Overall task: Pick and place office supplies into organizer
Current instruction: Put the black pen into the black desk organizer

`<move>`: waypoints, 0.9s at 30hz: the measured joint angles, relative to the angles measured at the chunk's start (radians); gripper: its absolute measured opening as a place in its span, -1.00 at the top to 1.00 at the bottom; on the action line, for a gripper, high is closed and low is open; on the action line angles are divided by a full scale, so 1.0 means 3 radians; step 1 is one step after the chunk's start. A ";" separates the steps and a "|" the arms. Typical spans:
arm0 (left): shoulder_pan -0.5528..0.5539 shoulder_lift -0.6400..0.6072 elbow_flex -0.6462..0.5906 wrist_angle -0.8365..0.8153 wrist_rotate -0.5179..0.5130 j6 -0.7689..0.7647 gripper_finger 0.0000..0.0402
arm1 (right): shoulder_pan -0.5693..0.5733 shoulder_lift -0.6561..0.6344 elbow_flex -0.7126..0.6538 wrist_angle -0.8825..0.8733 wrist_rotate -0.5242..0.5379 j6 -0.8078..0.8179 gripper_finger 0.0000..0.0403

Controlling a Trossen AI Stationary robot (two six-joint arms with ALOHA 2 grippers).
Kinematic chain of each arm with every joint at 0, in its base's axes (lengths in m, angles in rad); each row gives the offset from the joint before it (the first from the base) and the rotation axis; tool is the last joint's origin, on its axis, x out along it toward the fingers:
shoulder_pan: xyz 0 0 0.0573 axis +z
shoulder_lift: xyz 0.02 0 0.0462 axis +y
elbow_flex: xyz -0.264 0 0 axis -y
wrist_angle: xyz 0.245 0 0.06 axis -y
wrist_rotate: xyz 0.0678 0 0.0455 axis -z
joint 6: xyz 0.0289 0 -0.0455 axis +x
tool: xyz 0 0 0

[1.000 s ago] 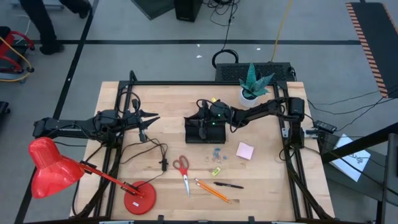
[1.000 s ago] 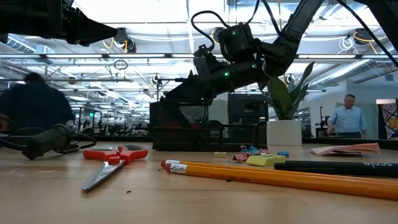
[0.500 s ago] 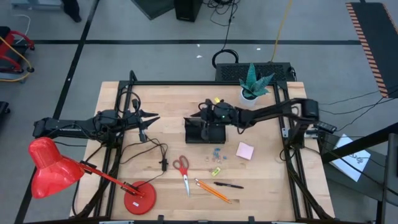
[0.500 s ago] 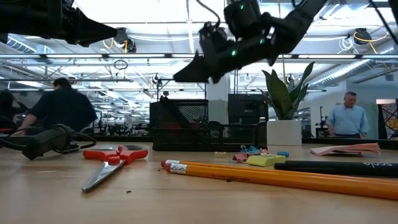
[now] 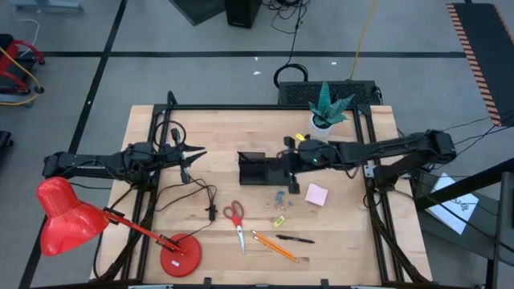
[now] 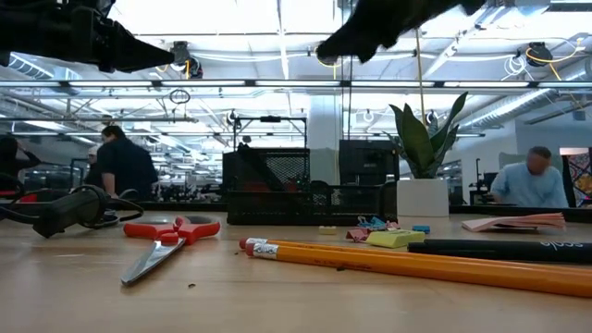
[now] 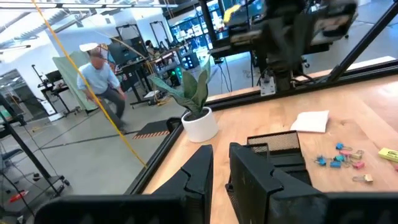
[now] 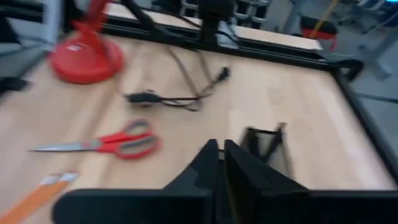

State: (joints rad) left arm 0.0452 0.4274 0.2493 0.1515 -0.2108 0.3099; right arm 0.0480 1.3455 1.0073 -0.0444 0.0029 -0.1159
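Wooden table (image 5: 209,136) inside black frame, grey floor around; workshop with people far behind in low view. Red desk lamp (image 5: 68,215) at left front corner, base (image 5: 178,255) near front edge, black cable (image 5: 205,201) trailing across the wood beside it.

Right arm pulled back since a second ago: was over organizer (image 5: 259,166), now right gripper (image 5: 291,178) at the organizer's right side, raised, fingers still above it. Fingers pressed together, nothing between them; were parted half a second ago. Right wrist view looks down on scissors (image 8: 102,144), lamp base and organizer, blurred.

Left gripper (image 5: 193,152) parked at table's left, well apart from everything, unchanged; narrow gap between fingers (image 7: 200,171), nothing held.

Organizer at table centre, mesh walls, contents too dark to tell. White plant pot (image 5: 323,123) with green plant behind it near back edge, clear of the arm.

Supplies lying loose on wood in front of organizer: red-handled scissors (image 5: 236,221), orange pencils (image 5: 273,246) just beside, black pen (image 5: 295,238), sticky-note pad to the right, small blue clips (image 5: 279,197) between organizer and yellow piece (image 5: 279,220). All untouched, same spots as before. Nothing blocking them from above; pencils nearest in low view.
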 joint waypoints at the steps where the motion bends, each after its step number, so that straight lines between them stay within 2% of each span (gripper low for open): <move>1: 0.0000 0.0000 0.0000 0.0006 0.0000 0.0000 0.69 | 0.0078 -0.0043 0.0000 -0.0053 0.0001 0.0052 0.96; 4: 0.0000 0.0000 0.0000 0.0025 0.0000 0.0002 0.69 | 0.0346 -0.0096 -0.0005 -0.0118 0.0028 0.0071 0.91; 7: 0.0000 0.0000 0.0000 0.0027 0.0000 0.0008 0.69 | 0.0657 -0.0097 -0.0125 -0.0013 0.0438 0.0062 0.92; 10: 0.0000 0.0000 0.0000 0.0027 0.0000 0.0008 0.69 | 0.0908 -0.0096 -0.0405 0.0291 0.0772 0.0061 0.98; 14: 0.0000 0.0000 0.0000 0.0026 0.0000 -0.0021 0.69 | 0.1122 -0.0095 -0.0888 0.1007 0.0785 0.0193 0.98; 18: 0.0000 0.0000 0.0000 0.0026 -0.0001 -0.0063 0.69 | 0.1242 -0.0096 -0.1399 0.1641 0.1092 0.0603 1.00; 24: 0.0000 0.0000 0.0000 0.0028 0.0000 -0.0075 0.69 | 0.1526 0.0021 -0.1797 0.1677 0.1595 0.1337 1.00; 27: 0.0000 0.0000 0.0000 0.0029 -0.0001 -0.0075 0.69 | 0.1623 0.0156 -0.1809 0.1705 0.1651 0.1515 1.00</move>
State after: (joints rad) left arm 0.0452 0.4274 0.2493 0.1600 -0.2111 0.2874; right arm 0.5349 1.3922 0.4646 0.4669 0.4981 0.3385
